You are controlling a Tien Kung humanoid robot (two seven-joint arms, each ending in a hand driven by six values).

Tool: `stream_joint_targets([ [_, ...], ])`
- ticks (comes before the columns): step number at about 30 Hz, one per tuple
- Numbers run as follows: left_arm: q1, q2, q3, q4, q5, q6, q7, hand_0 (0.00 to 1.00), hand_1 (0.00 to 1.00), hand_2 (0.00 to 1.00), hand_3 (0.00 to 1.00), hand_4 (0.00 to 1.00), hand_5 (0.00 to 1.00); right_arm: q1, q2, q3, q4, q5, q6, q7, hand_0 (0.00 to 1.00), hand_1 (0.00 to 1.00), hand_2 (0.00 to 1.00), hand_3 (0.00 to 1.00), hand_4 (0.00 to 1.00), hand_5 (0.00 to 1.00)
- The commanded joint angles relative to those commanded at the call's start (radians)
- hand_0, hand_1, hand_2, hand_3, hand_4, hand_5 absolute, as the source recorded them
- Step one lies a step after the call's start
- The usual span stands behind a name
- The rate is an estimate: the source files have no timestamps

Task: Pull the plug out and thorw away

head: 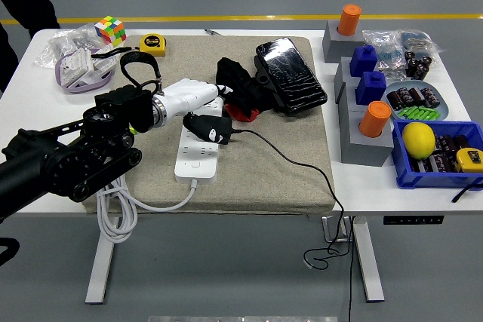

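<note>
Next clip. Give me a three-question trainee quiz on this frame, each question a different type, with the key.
1. True or false: the left hand is at the black plug on the white power strip.
2. The lemon lies in: A) blue bin B) grey plate C) beige mat
3. Fill in: the measuring tape at the table's far edge is ____ in colour.

Key: 1 true; 2 A; 3 yellow

Single view only: a head camera mounted high on the robot's side, facing forward and down. The table [23,73] fills the frame at middle distance, its near edge low in the picture, its legs and grey floor below. The yellow floor line [241,17] crosses beyond the far edge. The left arm [68,160] enters lower left.
</note>
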Motion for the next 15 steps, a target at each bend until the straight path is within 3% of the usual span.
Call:
stream_joint_targets([
  [9,-0.017,-0.015,0.019,0.048,-0.03,-0.003,0.003,0.68,0.746,0.747,0.821,0.998,0.383,0.006,0.001,0.004,0.0,0.0,0.002,0.0,0.626,0.665,0.69,0.631,0.989,0.556],
  [10,-0.018,-0.016,0.022,0.052,-0.034,-0.005,0.004,0.617,0.689,0.697,0.795,0.993,0.327,0.007,0.001,0.004,0.0,0.0,0.002,0.0,0.625,0.664,0.69,0.632,0.99,0.557],
  [15,-0.016,-0.019,0.031,0.067,-0.041,-0.008,0.008,0.617,0.689,0.697,0.795,0.993,0.327,0.008,0.0,0.006,0.001,0.001,0.001,0.0,0.625,0.664,0.69,0.632,0.99,0.557],
])
